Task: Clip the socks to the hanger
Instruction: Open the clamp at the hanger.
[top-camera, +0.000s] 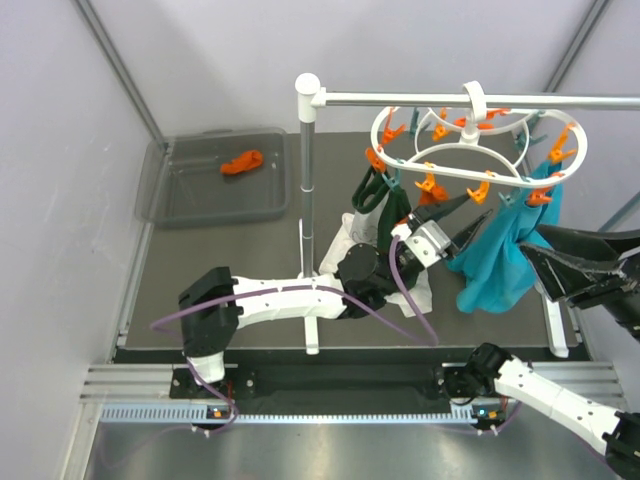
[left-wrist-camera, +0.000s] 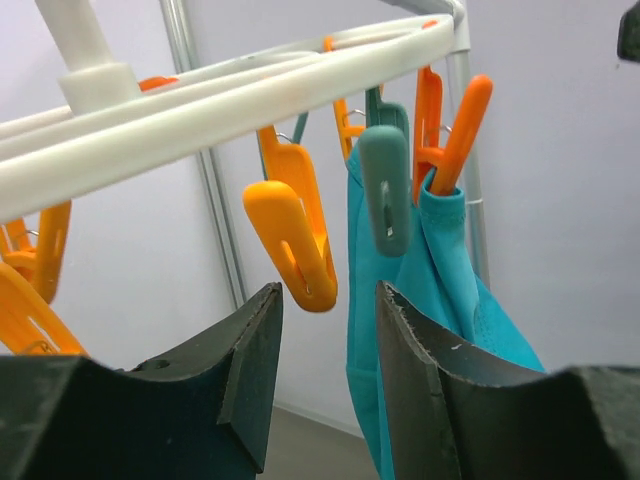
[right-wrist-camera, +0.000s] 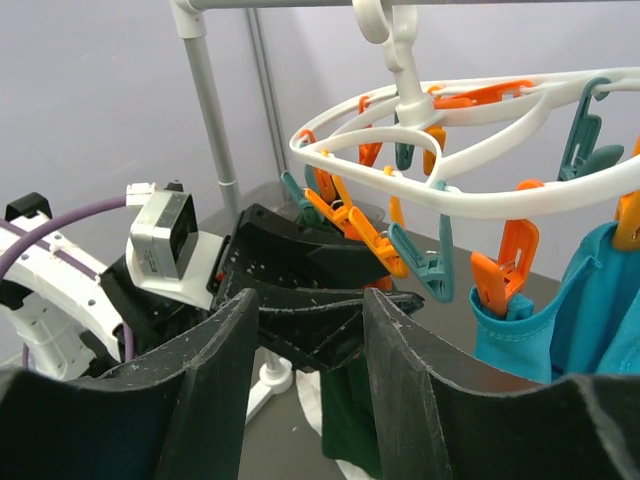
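One orange sock (top-camera: 242, 162) lies in the grey bin (top-camera: 170, 205) at the back left; a second hangs from the hanger. The white oval hanger (top-camera: 480, 150) hangs by its hook from the pole and also shows in the right wrist view (right-wrist-camera: 450, 190). My left gripper (top-camera: 478, 208) is open and empty, raised under the hanger's front rim. In the left wrist view (left-wrist-camera: 328, 300) an orange clothespin (left-wrist-camera: 295, 245) hangs just above the gap between the jaws. My right gripper (top-camera: 532, 240) is open and empty at the right, pointing at the left gripper (right-wrist-camera: 330, 290).
A teal cloth (top-camera: 505, 255) is clipped at the hanger's right side, a dark green cloth (top-camera: 380, 200) at its left. The white pole rail (top-camera: 450, 99) stands on a post (top-camera: 308, 200). A white cloth (top-camera: 345, 240) lies on the table below.
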